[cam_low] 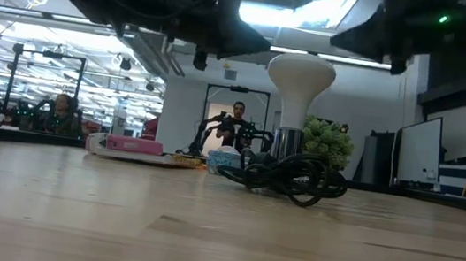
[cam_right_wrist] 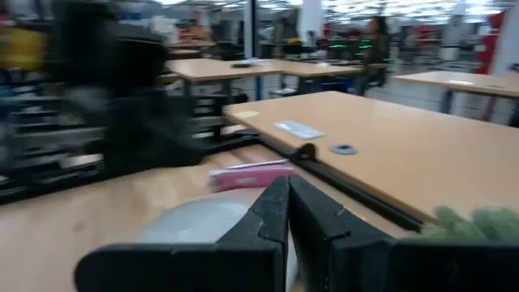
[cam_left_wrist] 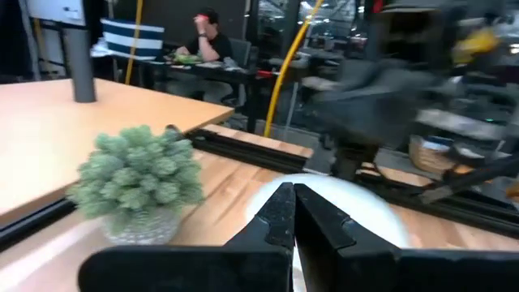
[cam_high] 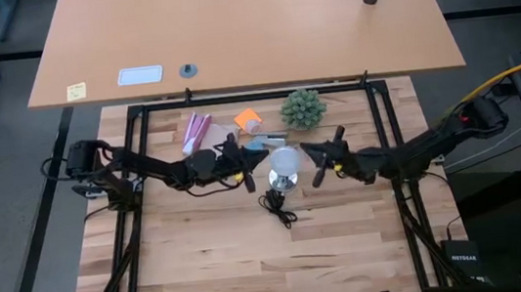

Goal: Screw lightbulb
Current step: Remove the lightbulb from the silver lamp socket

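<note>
Right, as it stands on the table:
Left gripper: fingers pressed together with nothing between them, hanging above the wood just to the left of the bulb; in its own wrist view the closed fingertips sit in front of the white globe.
Right gripper: also pressed together and holding nothing, just to the right of the bulb, mirroring the other arm.
Lightbulb: standing upright between the two grippers, white globe on top, its neck seated in a shiny base; how far it is screwed in, I cannot tell from here.
Cord: black, bunched in a loose tangle on the wood beside the base.
Plant: spiky green ball behind the bulb, well clear of it.
Pink packet: lying flat behind the left gripper.
Orange piece: near the plant, towards the table's back rail.
</note>
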Robot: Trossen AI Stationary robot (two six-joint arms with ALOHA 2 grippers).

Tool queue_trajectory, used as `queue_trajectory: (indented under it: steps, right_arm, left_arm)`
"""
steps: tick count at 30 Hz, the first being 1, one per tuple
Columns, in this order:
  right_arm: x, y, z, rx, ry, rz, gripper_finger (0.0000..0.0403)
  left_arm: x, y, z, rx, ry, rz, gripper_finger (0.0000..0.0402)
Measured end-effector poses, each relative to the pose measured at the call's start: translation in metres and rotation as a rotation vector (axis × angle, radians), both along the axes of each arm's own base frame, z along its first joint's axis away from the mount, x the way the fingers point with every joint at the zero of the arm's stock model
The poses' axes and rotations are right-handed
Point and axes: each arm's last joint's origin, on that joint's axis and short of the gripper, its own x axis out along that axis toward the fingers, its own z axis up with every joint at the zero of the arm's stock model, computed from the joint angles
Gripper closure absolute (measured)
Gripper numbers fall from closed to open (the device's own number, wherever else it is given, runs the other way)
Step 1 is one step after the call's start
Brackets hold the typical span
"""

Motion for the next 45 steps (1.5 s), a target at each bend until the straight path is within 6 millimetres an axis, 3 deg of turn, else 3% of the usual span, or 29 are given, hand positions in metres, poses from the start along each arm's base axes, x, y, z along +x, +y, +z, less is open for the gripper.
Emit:
queue_trajectory:
  steps: [6,14,20,36,45]
  right_arm:
    - [-0.009,0.028,0.001,0.020,0.008,0.135,0.0387]
    - [0.000,0.041,-0.026,0.086,0.087,0.161,0.0387]
    - [0.003,0.041,-0.035,0.088,0.107,0.101,0.0387]
    - [0.002,0.037,-0.037,0.064,0.110,-0.025,0.0387]
    - [0.010,0.013,-0.036,0.084,0.110,-0.048,0.0387]
  left_arm:
    - [-0.001,0.014,0.000,-0.001,0.005,0.039,0.0401]
    - [0.001,0.018,-0.010,-0.006,0.063,0.036,0.0401]
    - [0.003,0.011,-0.014,-0.004,0.083,0.000,0.0401]
    - [0.003,-0.017,-0.016,-0.040,0.092,-0.083,0.0402]
    - [0.003,-0.027,-0.017,-0.047,0.099,-0.123,0.0401]
